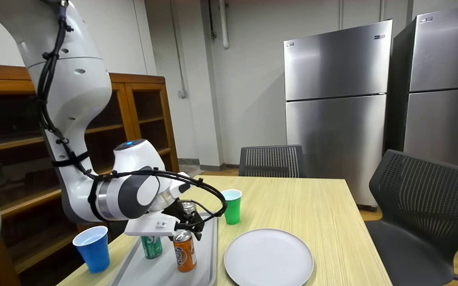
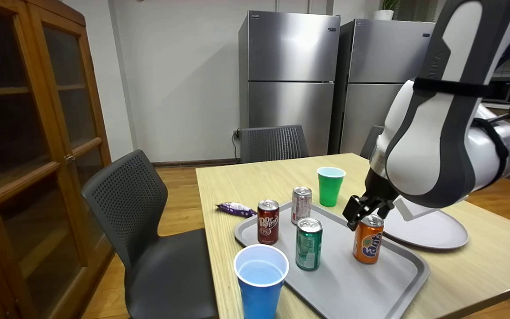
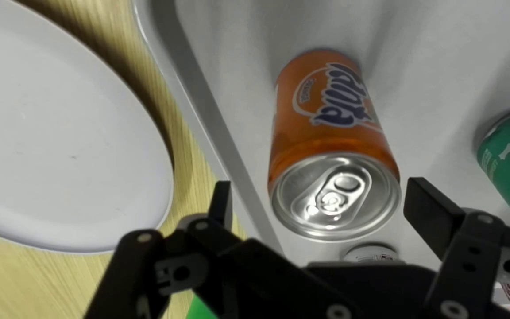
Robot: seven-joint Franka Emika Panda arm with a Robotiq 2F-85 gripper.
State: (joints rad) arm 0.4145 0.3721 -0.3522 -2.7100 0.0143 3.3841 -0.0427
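Between the sides of the wide-spread gripper (image 3: 320, 197) stands the unheld Fanta can (image 3: 326, 106) on the tray (image 3: 427, 66), apparently at grasp or release, calling next for rim-clearing motion.

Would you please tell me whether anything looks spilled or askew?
Nothing stands out: the Fanta can, green can, Dr Pepper can and silver can stand upright on the tray; the blue cup and green cup are upright; no spill shows.

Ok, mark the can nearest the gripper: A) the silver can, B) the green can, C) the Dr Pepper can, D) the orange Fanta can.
D: in the wrist view, the orange Fanta can shows its top between the open fingers of the gripper.
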